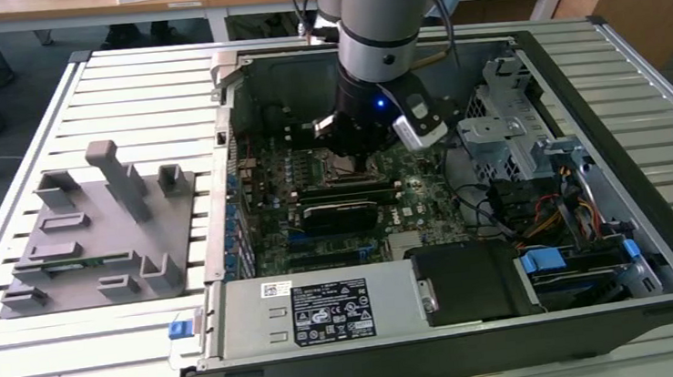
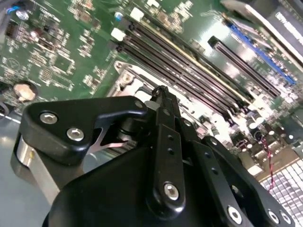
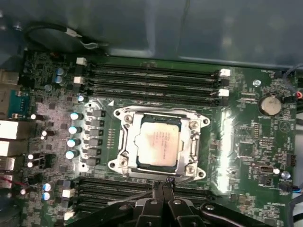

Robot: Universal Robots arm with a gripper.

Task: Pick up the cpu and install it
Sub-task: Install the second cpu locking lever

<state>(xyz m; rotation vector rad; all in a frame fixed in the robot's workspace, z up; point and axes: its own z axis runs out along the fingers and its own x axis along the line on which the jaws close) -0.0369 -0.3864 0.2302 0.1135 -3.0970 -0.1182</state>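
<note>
Cpu, seated flat in the socket frame just ahead of the closed, empty tool, judged light, rigid, smooth-topped and fragile underneath, best taken by opposite edges of its thin rim, never by the faces.

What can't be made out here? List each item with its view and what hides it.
First wrist view: the cpu lies in the socket frame; whether it is latched is unclear; the picture's edge cuts off the gripper.
Exterior view: the gripper covers the socket frame.
Second wrist view: the gripper's body hides most of the socket frame.
</note>
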